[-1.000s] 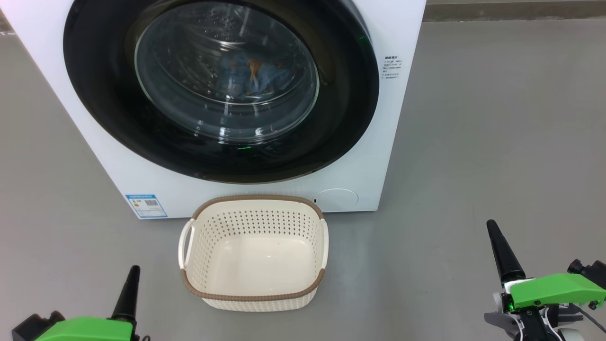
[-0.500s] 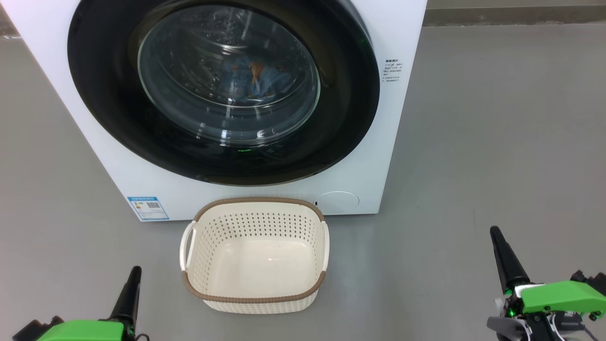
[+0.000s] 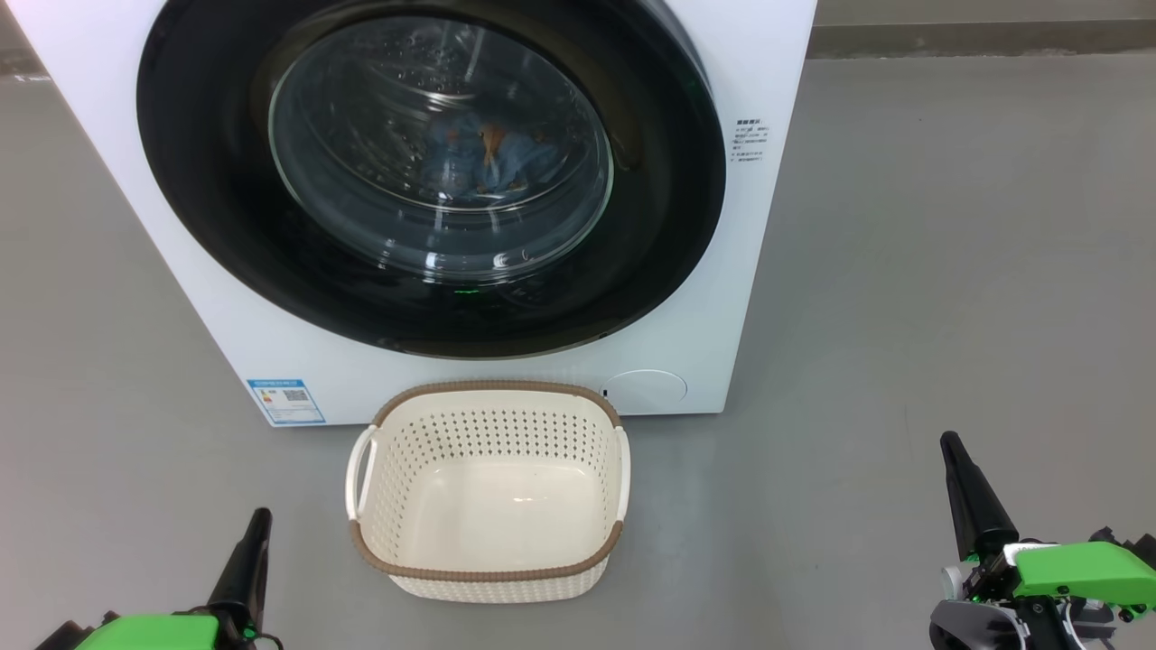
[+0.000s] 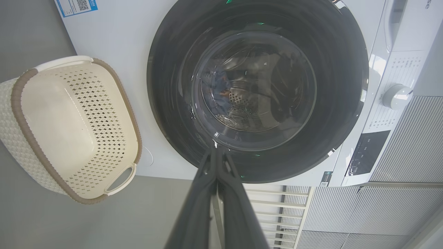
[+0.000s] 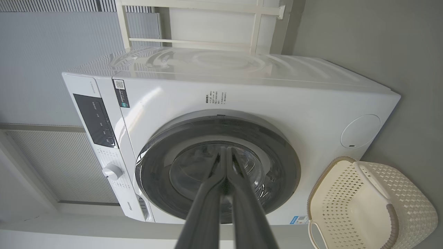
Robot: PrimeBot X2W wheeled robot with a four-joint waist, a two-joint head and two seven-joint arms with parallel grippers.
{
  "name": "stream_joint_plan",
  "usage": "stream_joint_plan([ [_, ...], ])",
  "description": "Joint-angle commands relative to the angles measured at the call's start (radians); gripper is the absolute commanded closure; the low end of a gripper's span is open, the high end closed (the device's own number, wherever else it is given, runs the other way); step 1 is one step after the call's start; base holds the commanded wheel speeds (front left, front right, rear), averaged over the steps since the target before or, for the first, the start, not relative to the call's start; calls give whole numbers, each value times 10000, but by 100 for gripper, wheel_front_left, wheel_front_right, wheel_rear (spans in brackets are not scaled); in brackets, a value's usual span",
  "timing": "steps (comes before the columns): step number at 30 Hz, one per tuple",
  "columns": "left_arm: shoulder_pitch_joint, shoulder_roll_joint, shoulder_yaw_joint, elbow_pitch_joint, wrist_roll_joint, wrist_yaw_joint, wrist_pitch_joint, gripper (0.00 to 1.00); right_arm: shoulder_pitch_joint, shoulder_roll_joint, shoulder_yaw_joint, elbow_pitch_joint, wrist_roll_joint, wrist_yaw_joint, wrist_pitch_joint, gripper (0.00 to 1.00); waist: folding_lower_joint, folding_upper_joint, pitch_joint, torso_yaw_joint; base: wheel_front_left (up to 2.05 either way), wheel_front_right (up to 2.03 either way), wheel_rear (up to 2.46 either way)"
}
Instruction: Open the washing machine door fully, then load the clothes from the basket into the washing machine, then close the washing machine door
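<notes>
Left gripper [image 3: 259,519] and right gripper [image 3: 949,442] — both closed, pointing forward.

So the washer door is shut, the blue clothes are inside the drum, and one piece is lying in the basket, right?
No, the basket is empty; the head view shows its bare floor. The washing machine door is shut and the clothes are inside the drum.

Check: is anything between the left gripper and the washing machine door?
Nothing visible. The left gripper points straight at the closed washing machine door; the empty basket sits off to one side of that line.
</notes>
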Motion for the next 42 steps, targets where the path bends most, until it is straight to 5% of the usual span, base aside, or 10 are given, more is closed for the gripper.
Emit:
stream_joint_plan([
  [1, -479, 117, 375, -164, -197, -94, 82, 100, 28, 4, 155, -312, 336, 16, 101, 100, 0, 0, -7, 3, 0, 0, 0],
  [42, -481, 116, 376, -158, -196, -100, 82, 100, 24, 36, 110, -310, 298, 16, 137, 100, 0, 0, -7, 3, 0, 0, 0],
])
